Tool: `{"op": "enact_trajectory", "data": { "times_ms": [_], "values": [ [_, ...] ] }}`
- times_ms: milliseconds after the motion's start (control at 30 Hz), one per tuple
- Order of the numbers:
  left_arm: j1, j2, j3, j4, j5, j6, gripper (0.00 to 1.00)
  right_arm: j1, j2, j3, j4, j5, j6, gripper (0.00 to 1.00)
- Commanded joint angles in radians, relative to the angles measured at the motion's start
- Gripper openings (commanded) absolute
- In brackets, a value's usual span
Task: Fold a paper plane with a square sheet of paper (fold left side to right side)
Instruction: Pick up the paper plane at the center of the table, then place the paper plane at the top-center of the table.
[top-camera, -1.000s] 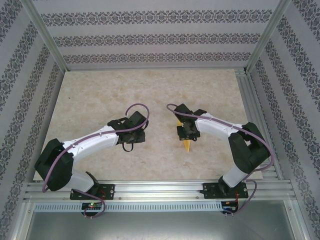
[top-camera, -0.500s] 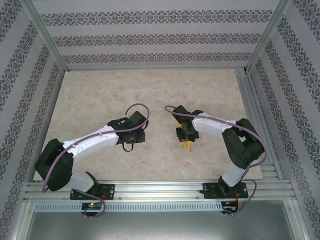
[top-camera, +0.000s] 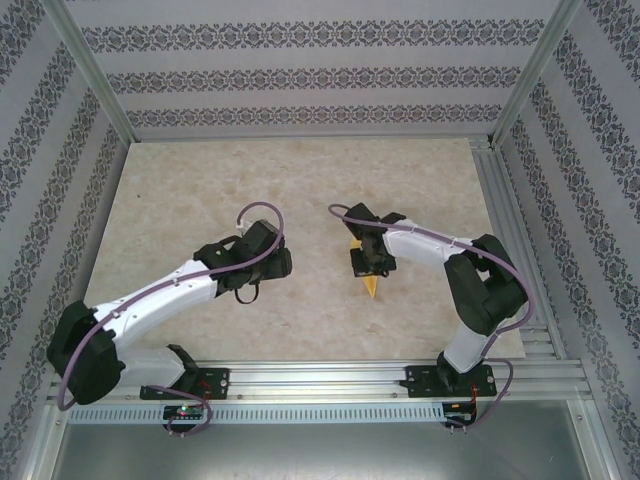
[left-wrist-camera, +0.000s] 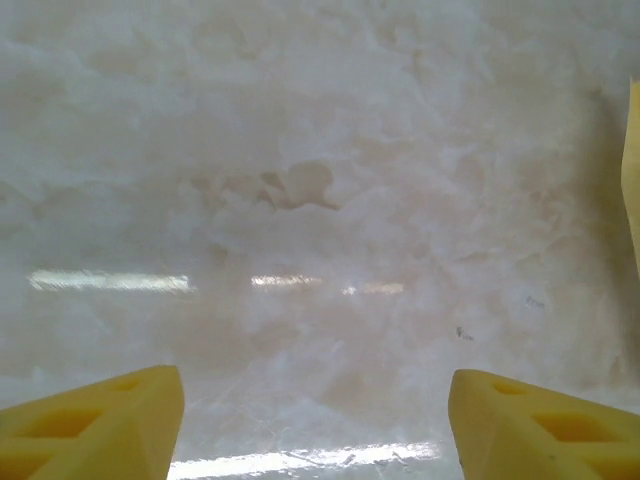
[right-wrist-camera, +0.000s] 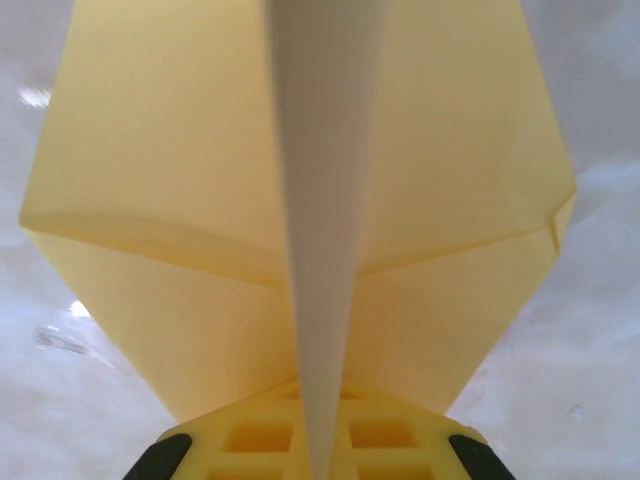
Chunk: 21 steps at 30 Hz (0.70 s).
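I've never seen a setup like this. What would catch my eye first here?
Probably the pale-yellow folded paper dart, a bright spot on the beige marbled tabletop, right of centre in the overhead view. The right gripper is shut on its centre crease, and its wrist camera sees the flaps spreading to both sides. The left gripper hangs open to its left, holding nothing.

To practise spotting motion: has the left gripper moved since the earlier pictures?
Yes. The left gripper has shifted slightly left, away from the right edge of the table.
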<state>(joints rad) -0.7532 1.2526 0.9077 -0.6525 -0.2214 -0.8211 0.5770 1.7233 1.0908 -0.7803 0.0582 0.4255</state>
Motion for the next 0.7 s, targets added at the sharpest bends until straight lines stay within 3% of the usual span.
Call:
{"op": "enact_trajectory", "data": {
  "times_ms": [0, 100, 367, 667],
  "values": [
    [0.003, -0.064, -0.022, -0.029, -0.100, 0.003, 0.86, -0.057, -0.003, 0.096, -0.030, -0.003, -0.062, 0.07],
    [0.003, -0.119, -0.026, -0.060, -0.149, 0.001, 1.00, -0.096, 0.066, 0.204, -0.066, 0.001, -0.108, 0.07],
    [0.005, -0.246, -0.089, -0.112, -0.267, -0.041, 1.00, -0.197, 0.348, 0.565, -0.170, -0.017, -0.176, 0.09],
    [0.006, -0.259, -0.098, -0.141, -0.274, -0.041, 1.00, -0.250, 0.598, 0.891, -0.292, -0.022, -0.180, 0.10]
  ]
}}
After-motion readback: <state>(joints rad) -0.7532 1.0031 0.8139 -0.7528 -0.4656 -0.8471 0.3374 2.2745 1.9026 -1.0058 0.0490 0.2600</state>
